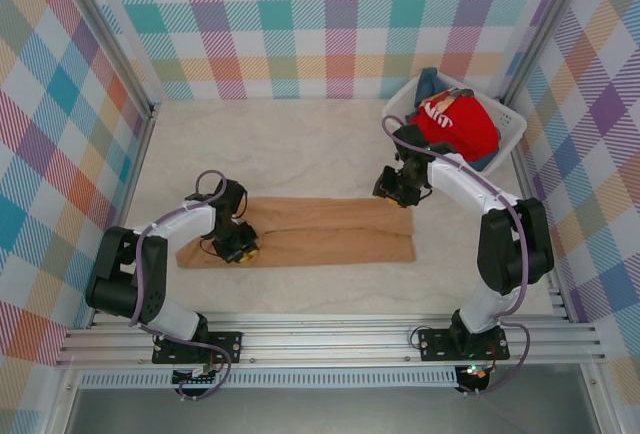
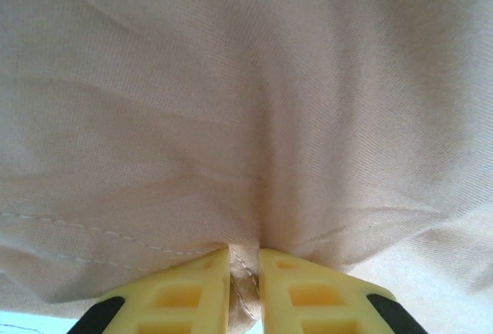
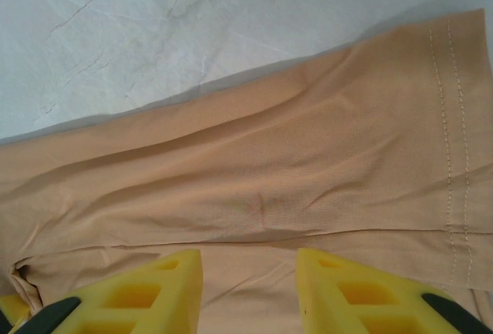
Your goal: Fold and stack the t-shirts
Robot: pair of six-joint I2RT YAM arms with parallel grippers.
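Left hand (image 2: 245,272): clamped on tan t-shirt (image 1: 330,234), left end. Right hand (image 3: 250,265): spread apart, low over its right end. Shirt: long strip, flat on worktop (image 1: 300,154). Step, judged: crosswise fold; next calls for right hand closing on cloth.

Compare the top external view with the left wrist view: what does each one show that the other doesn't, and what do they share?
Top external gives the whole layout: the tan shirt folded into a long strip on the table, the right gripper at its right end, and the white basket holding a red shirt and a blue shirt. Left wrist gives the close detail: yellow fingers nearly together with a fold of cloth pinched between them, and a stitched seam line. Shared: the left gripper at the tan shirt's left end.
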